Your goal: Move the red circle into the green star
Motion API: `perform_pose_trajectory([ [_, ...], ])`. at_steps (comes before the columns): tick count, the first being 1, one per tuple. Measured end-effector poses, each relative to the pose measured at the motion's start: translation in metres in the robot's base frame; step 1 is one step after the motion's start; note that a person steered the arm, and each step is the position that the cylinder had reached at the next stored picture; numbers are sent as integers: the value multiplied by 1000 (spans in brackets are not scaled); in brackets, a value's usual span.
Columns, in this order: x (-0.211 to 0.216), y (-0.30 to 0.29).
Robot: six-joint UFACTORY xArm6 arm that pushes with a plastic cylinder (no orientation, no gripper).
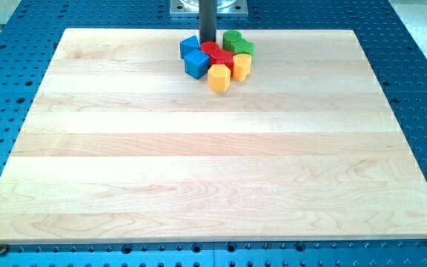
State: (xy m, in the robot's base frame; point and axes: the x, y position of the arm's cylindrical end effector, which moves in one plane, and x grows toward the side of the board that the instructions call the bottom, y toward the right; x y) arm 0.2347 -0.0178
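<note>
All the blocks sit bunched together near the far edge of the bench (213, 163), about at its middle, and the rest of the wooden top lies bare. My tip (207, 43) comes down at the view's top of this cluster, at the back edge of the red circle (210, 49), between the upper blue block (190, 46) on the view's left and the green star (242, 48) on the view's right. There is no hand on this arm, only the dark rod, so nothing is held or can be; the rod only pushes. The red circle, the task's thing, lies directly below the tip in the view, and appears to touch a second red block (222, 58) just beneath it. The green star sits near the red circle on its right side, with another green block (233, 38) just behind it toward the far edge. A second blue block (196, 64) and two yellow blocks (219, 77) (242, 65) close the cluster on its near side. I judge the crowding matters: a push toward the view's right would likely carry the red circle to the star, but neighbours may be dragged along. The tip seems placed behind and slightly left of the circle for that reason.
</note>
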Motion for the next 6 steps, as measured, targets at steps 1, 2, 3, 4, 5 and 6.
perform_pose_trajectory([
  [1, 23, -35],
  [2, 44, -24],
  [3, 43, 24],
  [4, 41, 63],
  [5, 70, 30],
  [6, 84, 18],
])
